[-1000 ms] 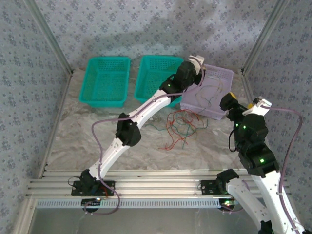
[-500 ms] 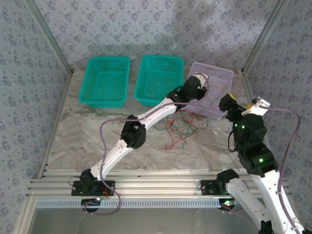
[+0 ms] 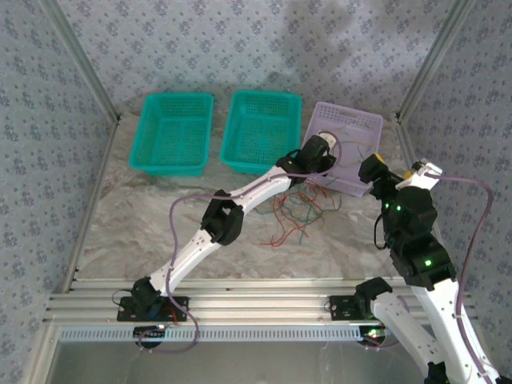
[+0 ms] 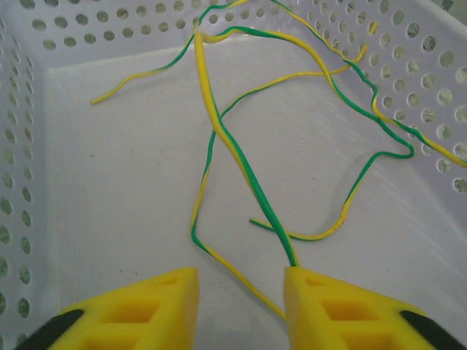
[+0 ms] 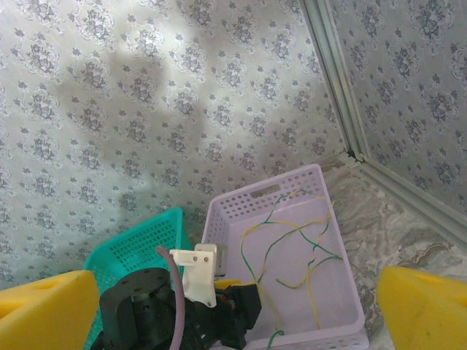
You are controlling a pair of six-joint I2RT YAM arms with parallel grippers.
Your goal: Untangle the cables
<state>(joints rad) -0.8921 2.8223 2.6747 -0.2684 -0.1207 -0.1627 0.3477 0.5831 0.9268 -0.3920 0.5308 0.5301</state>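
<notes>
Robot laboratory test cell: patterned wall panels (image 3: 256,48) in aluminium framing (image 3: 78,56) enclose a marble-look table (image 3: 128,216); arm bases (image 3: 148,302) bolt to extruded rails (image 3: 256,308).

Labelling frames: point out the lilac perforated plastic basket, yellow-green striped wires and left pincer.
Lilac perforated plastic basket (image 3: 358,118): top view, far wall.
Yellow-green striped wires (image 4: 238,163): left wrist view, mid-strand.
Left pincer (image 4: 241,292): left wrist view, between fingertips.

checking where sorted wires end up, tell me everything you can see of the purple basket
The purple basket is lilac plastic, rectangular, its walls punched with round holes, its floor solid. It stands upright on the table, far right, beside a teal basket. Inside lie yellow-green cables, and the left hand hangs open above its floor.
</notes>
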